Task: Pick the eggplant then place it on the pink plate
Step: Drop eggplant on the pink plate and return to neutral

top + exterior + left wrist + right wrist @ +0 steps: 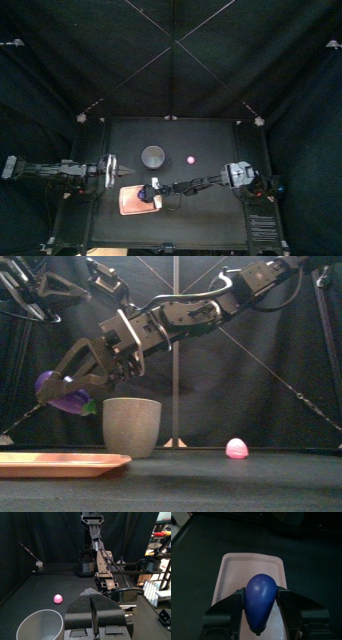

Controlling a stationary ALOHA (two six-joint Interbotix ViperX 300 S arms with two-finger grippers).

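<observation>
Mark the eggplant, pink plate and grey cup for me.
eggplant [260,599], right wrist view, middle of its body.
pink plate [54,464], front view, its near rim.
grey cup [131,428], front view, its side wall.

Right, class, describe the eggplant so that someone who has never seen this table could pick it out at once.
Start at the flat pink tray near the table's front left, in front of the tall grey cup. Above the tray, the right gripper holds the eggplant between its fingers. It is the only purple thing, and the only one off the table.
</observation>
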